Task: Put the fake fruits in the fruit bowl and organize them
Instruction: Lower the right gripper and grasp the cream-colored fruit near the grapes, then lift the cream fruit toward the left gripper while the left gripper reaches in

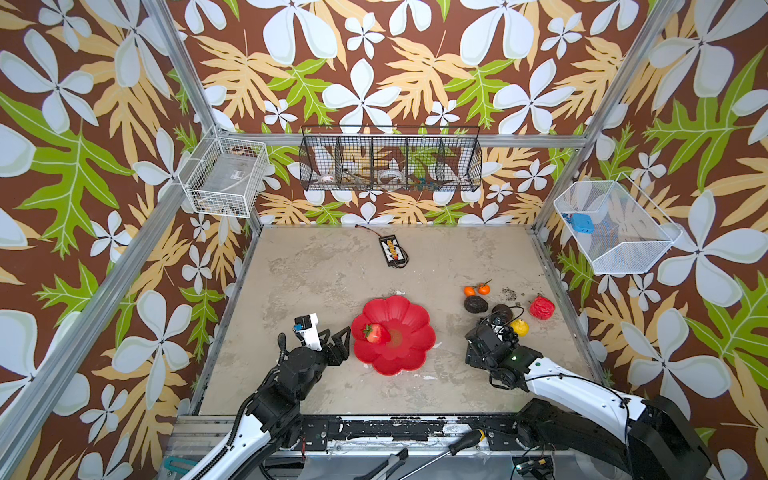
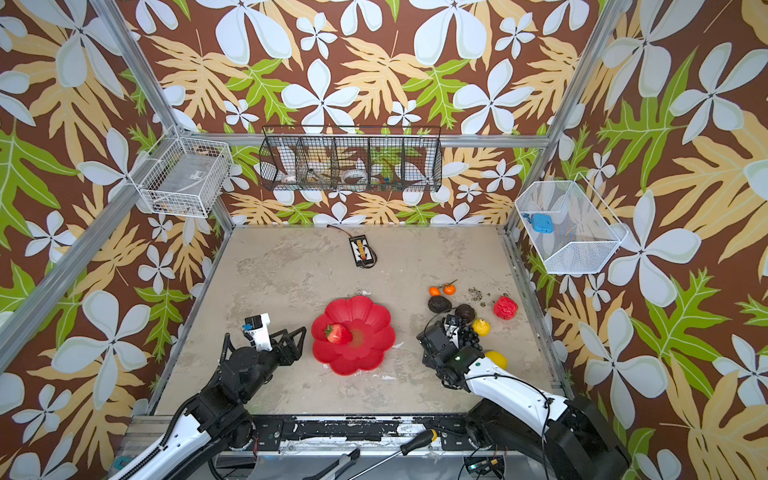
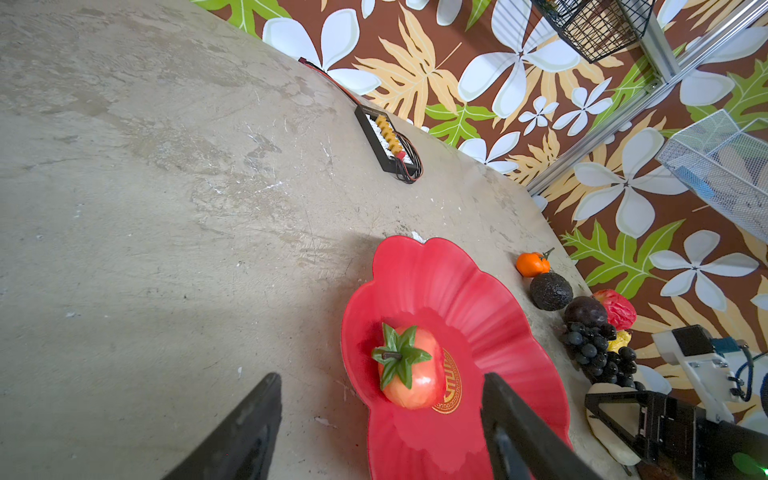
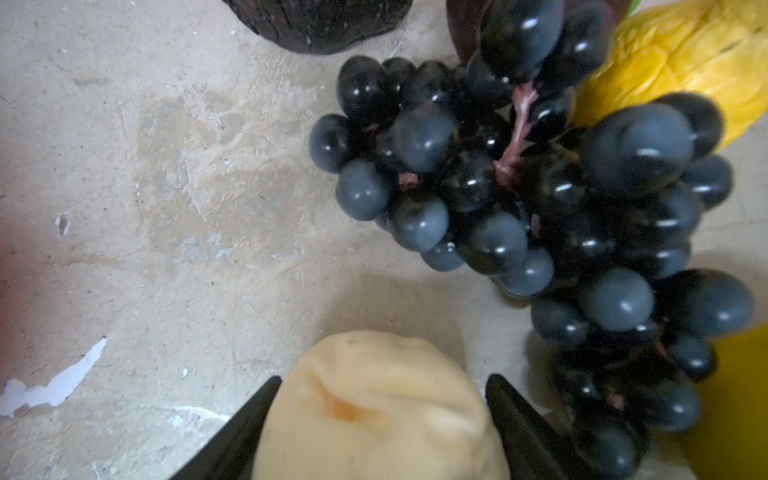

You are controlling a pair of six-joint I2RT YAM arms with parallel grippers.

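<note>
Both top views were bright and evenly lit from above, with only short, soft shadows on the table (image 1: 332, 270). The left wrist view curved like a fisheye toward its edges, and showed a mild sheen on the fruit bowl (image 3: 457, 291) and the strawberry (image 3: 419, 374). The right wrist view was dimmer: the grape bunch (image 4: 498, 241) carried pinpoint highlights, its nearest grapes were smeared, and the beige piece (image 4: 374, 407) lay soft and out of focus.

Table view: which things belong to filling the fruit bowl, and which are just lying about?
Job: fruit bowl, strawberry, oranges, avocado, grapes, crumpled yellow fruit, red apple, beige pear piece.
Lying about: cabled black device, wire baskets, screwdriver.
</note>
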